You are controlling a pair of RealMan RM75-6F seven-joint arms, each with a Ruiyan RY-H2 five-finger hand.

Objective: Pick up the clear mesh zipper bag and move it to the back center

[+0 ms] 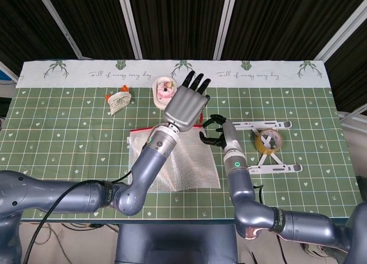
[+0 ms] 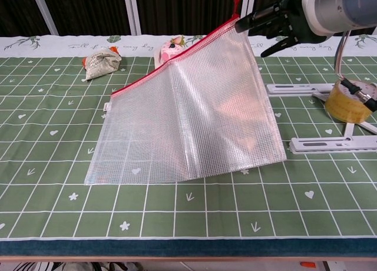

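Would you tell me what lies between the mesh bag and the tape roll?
In the chest view, the white folding stand lies between the mesh bag and the tape roll.

In the head view the left hand [image 1: 184,106] and its forearm cover part of the clear mesh zipper bag [image 1: 195,169], but its raised corner shows beside the right fingertips. In the chest view the right hand [image 2: 277,22] is cut by the top edge, and only dark fingertips [image 2: 250,22] at the bag's red zipper corner show. The left hand does not appear in the chest view. The tape roll [image 2: 351,102] is clipped by the right edge. The printing on the small pink item [image 1: 166,91] is too small to read.
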